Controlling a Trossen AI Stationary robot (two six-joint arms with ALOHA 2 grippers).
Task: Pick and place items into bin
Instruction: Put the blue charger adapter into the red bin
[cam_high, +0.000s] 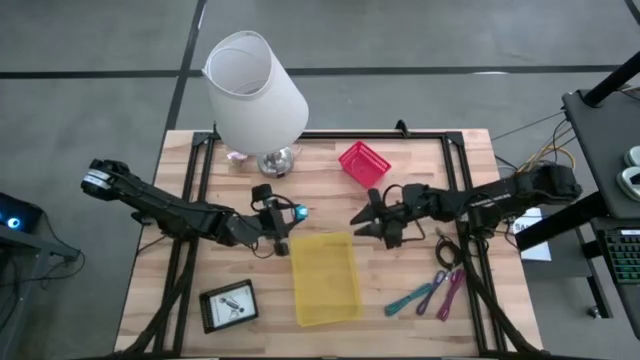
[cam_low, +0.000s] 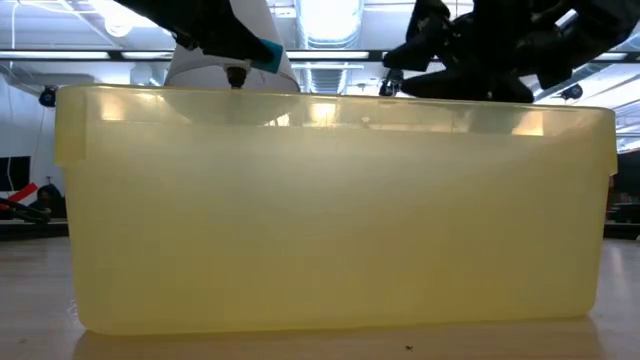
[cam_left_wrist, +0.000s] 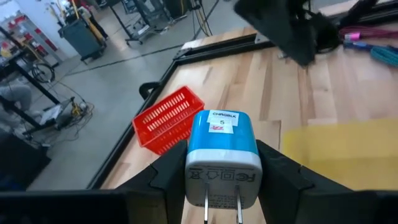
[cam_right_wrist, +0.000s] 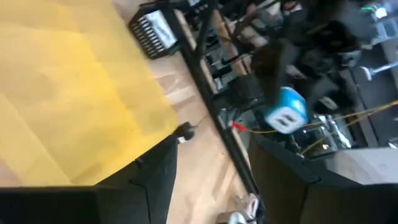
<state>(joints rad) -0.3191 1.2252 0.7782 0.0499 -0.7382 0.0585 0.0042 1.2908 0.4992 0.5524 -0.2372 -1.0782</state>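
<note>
My left gripper (cam_high: 283, 225) is shut on a small wall charger (cam_left_wrist: 222, 146), white with a blue end, a label and two metal prongs. It hovers at the far left corner of the yellow translucent bin (cam_high: 325, 278). My right gripper (cam_high: 365, 222) is open and empty just beyond the bin's far right corner. In the right wrist view the fingers (cam_right_wrist: 155, 180) stand wide apart over the wood. Teal and pink-purple strips (cam_high: 430, 295) lie flat on the table right of the bin, with a black cable (cam_high: 447, 250) beside them. A black card holder (cam_high: 228, 305) lies left of the bin. My left gripper pinches the charger between its two fingers (cam_left_wrist: 166, 171), one on each flat side (cam_left_wrist: 194, 163) of the white body. The prongs (cam_left_wrist: 221, 211) point back toward the wrist and the blue end points away. The charger is lifted clear of the table, beside the bin's rim.
A big white lamp (cam_high: 255, 90) stands at the far left of the table, with a red mesh basket (cam_high: 363, 162) at the far middle. Black frame rails (cam_high: 195, 180) run along the table. In the low view the bin's wall (cam_low: 330, 210) fills the picture.
</note>
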